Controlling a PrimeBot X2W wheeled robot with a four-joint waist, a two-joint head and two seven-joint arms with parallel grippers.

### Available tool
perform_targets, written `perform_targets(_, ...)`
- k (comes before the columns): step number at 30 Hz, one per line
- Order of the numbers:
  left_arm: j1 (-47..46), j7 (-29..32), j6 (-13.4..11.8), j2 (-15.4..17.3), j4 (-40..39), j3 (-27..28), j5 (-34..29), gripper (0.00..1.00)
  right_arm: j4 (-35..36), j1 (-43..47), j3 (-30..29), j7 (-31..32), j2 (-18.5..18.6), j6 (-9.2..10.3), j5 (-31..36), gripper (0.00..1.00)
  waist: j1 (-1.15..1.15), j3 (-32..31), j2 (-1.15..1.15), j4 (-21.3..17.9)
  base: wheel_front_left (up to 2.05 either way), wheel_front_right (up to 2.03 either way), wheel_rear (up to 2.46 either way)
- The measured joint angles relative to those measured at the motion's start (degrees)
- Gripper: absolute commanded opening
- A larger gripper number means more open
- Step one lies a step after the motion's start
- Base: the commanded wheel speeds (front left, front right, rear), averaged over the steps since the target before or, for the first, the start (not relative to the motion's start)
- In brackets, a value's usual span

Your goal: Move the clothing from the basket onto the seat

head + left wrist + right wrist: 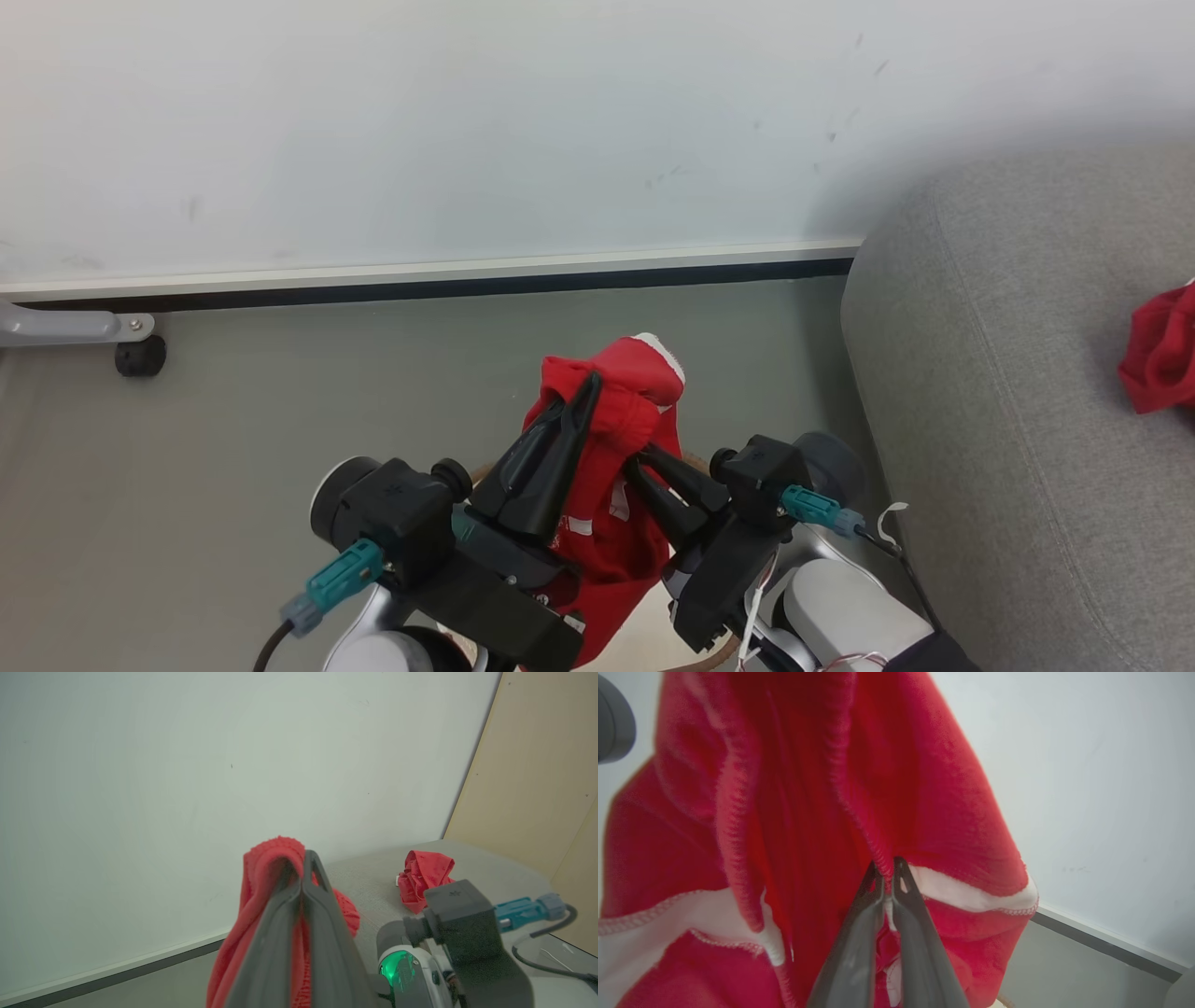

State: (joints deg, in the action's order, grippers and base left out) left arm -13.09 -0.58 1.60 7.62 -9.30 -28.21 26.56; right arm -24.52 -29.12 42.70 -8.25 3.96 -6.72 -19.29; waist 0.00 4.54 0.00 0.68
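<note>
- Clothing [1158,350] in one crumpled red heap lies on the seat [1008,420], a grey woven sofa with a rounded edge. It is off to the right of both sets of jaws and well apart from them. The left wrist view has the same heap [423,877] beyond and to the right of the left jaws, on the seat's flat top [369,882].
- Basket [649,639]: a sliver of cream plastic and bits of brown rim show below the jaws, mostly hidden behind the arms and the hanging fabric.
- Held garment [607,448], bright red and soft, hangs between the two sets of jaws, above the basket, with the grey floor [280,420] behind it. Its top fold drapes over the tips of the left jaws. A white trim band [966,893] runs just to the right of the tips of the right jaws. The left arm hides the lower hem, so I cannot tell whether it clears the basket.
- Left gripper [588,387]: its jaws are pressed together with a fold of the held garment pinched at the tips, and red fabric spills down both sides.
- Right gripper [641,455]: its jaws are closed to a thin slit on a stitched seam of the same garment, lower than the left jaws' hold and near it.
</note>
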Motion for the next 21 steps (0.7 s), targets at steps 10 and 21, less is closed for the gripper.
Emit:
perform_targets(10, 0.04, 0.86, 0.48, 0.74, 0.52, -0.58, 0.0, 0.78, -0.25, -1.15, -2.12, -4.03, -0.04, -0.18, -2.74, 0.0, 0.0, -0.69, 0.0, -0.1, 0.0, 0.0, 0.0)
perform_targets(21, 0.4, 2.55, 0.71, 1.55, 0.83, -1.83, 0.0, 1.0, 0.24, -2.16, -3.53, -5.47, -0.08, -0.19, -5.48, 0.0, 0.0, -0.93, 0.0, -0.15, 0.0, 0.0, 0.0)
